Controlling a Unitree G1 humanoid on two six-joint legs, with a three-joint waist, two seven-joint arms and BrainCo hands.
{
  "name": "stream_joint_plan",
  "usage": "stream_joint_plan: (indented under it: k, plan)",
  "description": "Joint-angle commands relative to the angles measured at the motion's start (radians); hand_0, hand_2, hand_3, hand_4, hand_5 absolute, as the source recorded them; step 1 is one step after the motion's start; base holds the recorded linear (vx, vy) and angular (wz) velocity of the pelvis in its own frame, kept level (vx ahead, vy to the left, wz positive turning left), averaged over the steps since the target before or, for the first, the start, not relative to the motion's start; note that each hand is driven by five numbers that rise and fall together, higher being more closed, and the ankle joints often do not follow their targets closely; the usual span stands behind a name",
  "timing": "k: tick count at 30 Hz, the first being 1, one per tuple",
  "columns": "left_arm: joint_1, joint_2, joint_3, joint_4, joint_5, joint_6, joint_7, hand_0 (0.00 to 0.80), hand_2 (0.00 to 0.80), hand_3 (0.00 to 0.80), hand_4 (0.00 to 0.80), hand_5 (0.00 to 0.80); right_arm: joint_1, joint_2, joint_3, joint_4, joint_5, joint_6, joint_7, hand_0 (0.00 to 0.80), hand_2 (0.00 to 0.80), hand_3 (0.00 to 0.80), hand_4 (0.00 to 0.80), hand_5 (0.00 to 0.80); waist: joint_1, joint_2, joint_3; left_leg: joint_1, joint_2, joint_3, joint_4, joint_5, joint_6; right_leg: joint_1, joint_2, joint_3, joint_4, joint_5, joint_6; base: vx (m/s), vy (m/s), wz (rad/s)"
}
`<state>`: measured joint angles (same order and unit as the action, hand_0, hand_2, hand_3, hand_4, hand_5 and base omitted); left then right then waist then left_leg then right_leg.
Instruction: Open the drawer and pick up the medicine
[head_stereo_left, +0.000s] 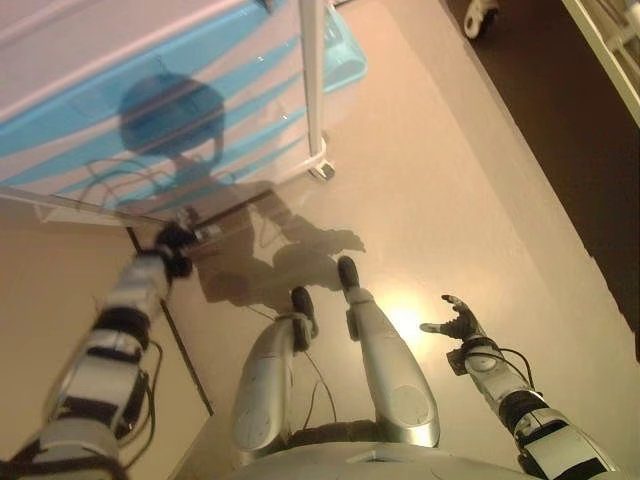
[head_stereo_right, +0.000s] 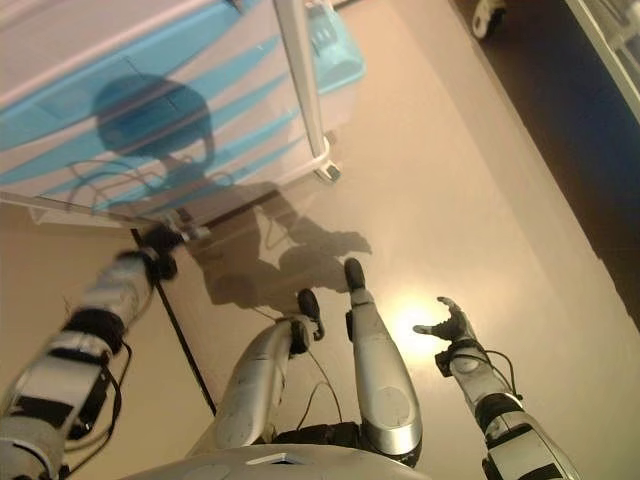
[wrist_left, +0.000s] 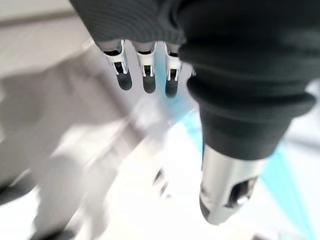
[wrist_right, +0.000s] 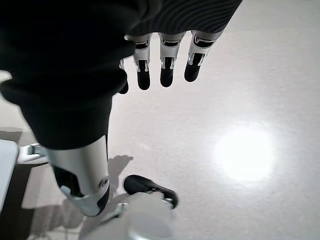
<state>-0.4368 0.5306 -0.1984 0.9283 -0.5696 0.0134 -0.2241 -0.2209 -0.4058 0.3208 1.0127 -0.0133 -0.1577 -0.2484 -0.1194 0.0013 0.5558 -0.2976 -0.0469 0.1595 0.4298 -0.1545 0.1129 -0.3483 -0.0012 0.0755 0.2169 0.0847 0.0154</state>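
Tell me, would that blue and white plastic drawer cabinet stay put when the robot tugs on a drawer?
Probably not firmly. The drawer cabinet stands on a caster, so it may roll over the smooth floor. Its solid, opaque body suggests it has some weight. The left hand is at its lower edge; the right hand hangs open, apart.

Pale beige floor (head_stereo_left: 450, 180) with bright glare spot (head_stereo_left: 405, 320) near centre. Dark floor strip (head_stereo_left: 560, 120) along far side, edge running diagonally. White caster wheel (head_stereo_left: 481, 17) on dark strip at top. White frame edge (head_stereo_left: 610, 40) in top corner. Thin dark line (head_stereo_left: 185, 350) crossing floor near bottom.
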Motion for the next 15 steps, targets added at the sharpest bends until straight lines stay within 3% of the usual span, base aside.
stream_joint_plan:
  k: [1,2,5,10,15]
  plan:
    - [0.044,-0.008,0.022,0.01,-0.031,-0.058,-0.061,0.0,0.0,0.0,0.0,0.0,0.046,-0.015,-0.035,0.018,-0.016,-0.023,0.007,0.0,0.0,0.0,0.0,0.0,0.027,0.019,-0.078,0.059,-0.061,-0.044,-0.161,0.032,-0.019,0.018,-0.017,-0.025,0.053,-0.077,0.038,0.097,-0.132,0.28]
    - [0.157,-0.116,0.024,0.052,-0.042,-0.086,-0.088,0.0,0.0,0.0,0.0,0.0,0.063,0.004,-0.056,0.038,-0.001,-0.039,0.063,0.0,0.0,0.0,0.0,0.0,0.056,0.013,-0.125,0.113,-0.068,-0.079,-0.221,0.056,-0.03,0.09,-0.021,-0.049,0.014,-0.088,0.033,0.142,-0.189,0.22]
    - [0.269,-0.201,0.055,0.131,-0.023,-0.137,-0.065,0.0,0.0,0.0,0.0,0.0,0.1,0.035,-0.085,0.062,0.053,-0.054,0.171,0.0,0.0,0.0,0.0,0.0,0.083,0.007,-0.187,0.171,-0.068,-0.126,-0.283,0.081,-0.045,0.174,-0.012,-0.076,-0.038,-0.099,0.018,0.125,-0.174,0.15]
    - [0.377,-0.241,0.125,0.218,0.042,-0.234,0.047,0.0,0.0,0.0,0.0,0.0,0.155,0.093,-0.111,0.124,0.1,-0.086,0.274,0.0,0.0,0.0,0.0,0.0,0.13,-0.001,-0.271,0.233,-0.066,-0.188,-0.337,0.1,-0.063,0.269,-0.003,-0.137,-0.09,-0.12,-0.001,0.081,-0.194,0.47]
    - [0.419,-0.269,0.111,0.268,0.143,-0.277,0.088,0.0,0.0,0.0,0.0,0.0,0.169,0.129,-0.113,0.182,0.159,-0.063,0.35,0.0,0.0,0.0,0.0,0.0,0.165,-0.009,-0.339,0.268,-0.067,-0.223,-0.342,0.098,-0.074,0.335,-0.001,-0.186,-0.126,-0.129,-0.012,0.052,-0.106,0.41]
